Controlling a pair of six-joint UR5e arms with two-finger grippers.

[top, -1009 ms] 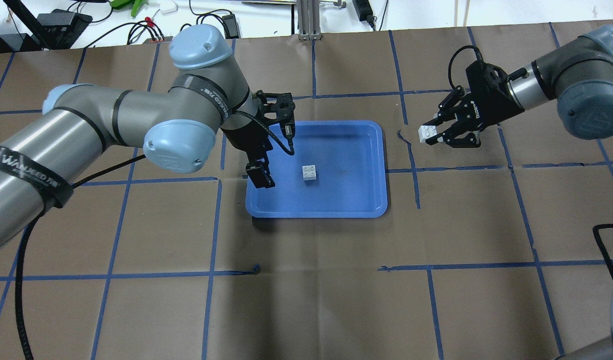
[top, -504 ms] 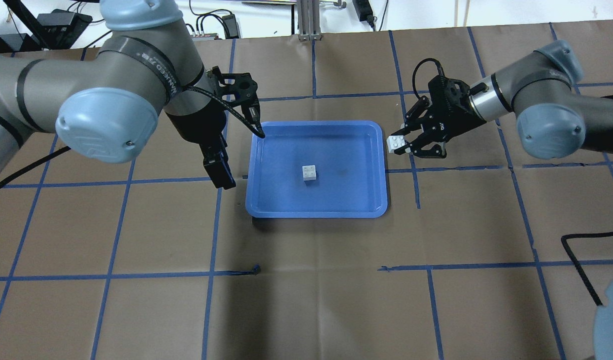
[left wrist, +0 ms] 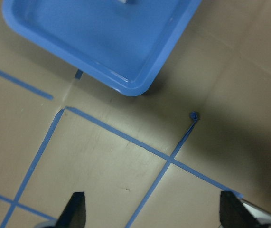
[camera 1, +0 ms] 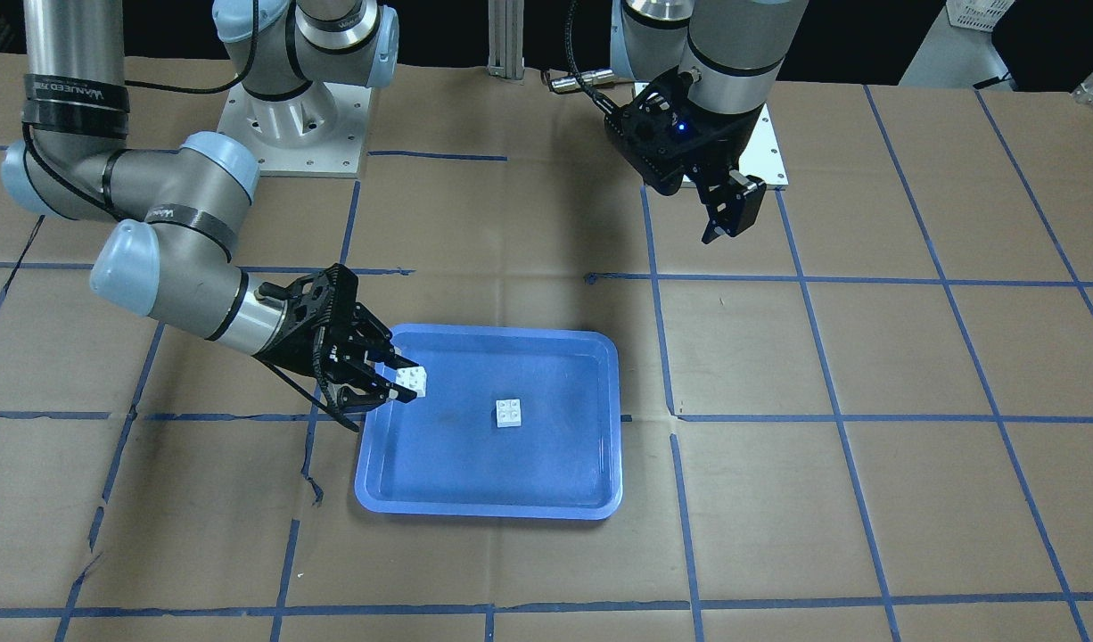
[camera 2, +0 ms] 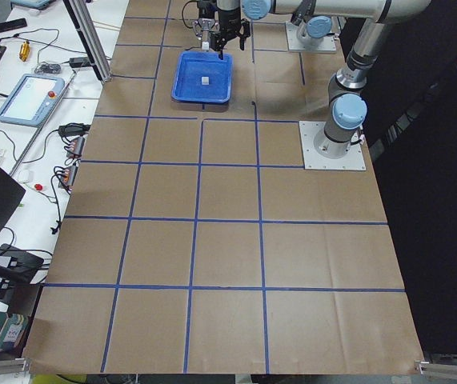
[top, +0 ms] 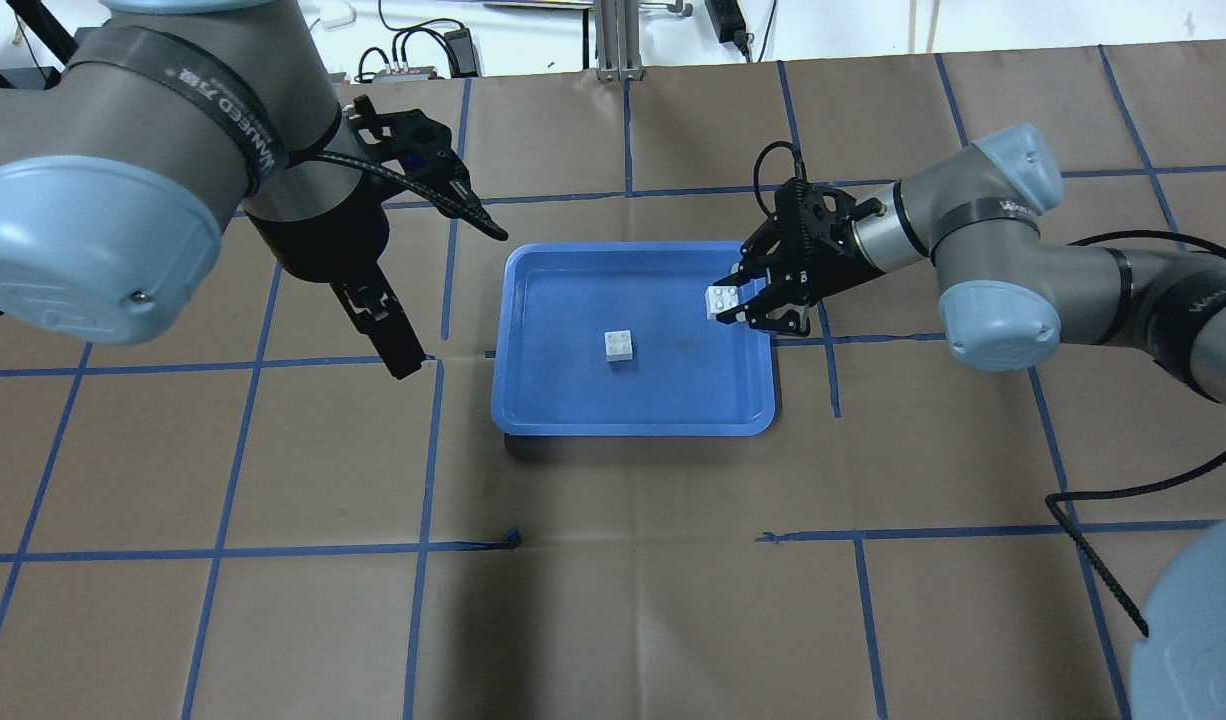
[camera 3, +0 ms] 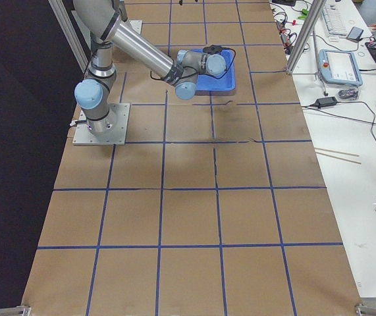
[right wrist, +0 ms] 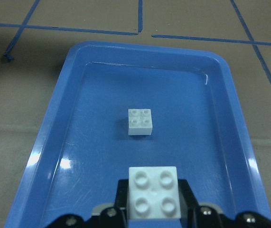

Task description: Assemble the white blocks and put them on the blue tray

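The blue tray (top: 633,405) lies mid-table. One white block (top: 620,346) sits studs up near its middle. My right gripper (top: 733,303) is shut on the second white block (top: 723,299) and holds it just above the tray's right edge, studs up. In the right wrist view the held block (right wrist: 153,192) is in front of the lying block (right wrist: 140,121). In the front view the held block (camera 1: 413,380) is left of the lying one (camera 1: 510,414). My left gripper (top: 398,352) is open and empty above the paper, left of the tray. Its fingertips (left wrist: 76,211) stand wide apart.
Brown paper with a blue tape grid (top: 428,450) covers the table. A small curl of torn tape (top: 513,538) lies in front of the tray. Cables and an aluminium post (top: 613,40) sit at the far edge.
My right gripper has carried its white block leftward from beside the tray to over the tray's right rim. My left arm has drawn back leftward, off the tray.
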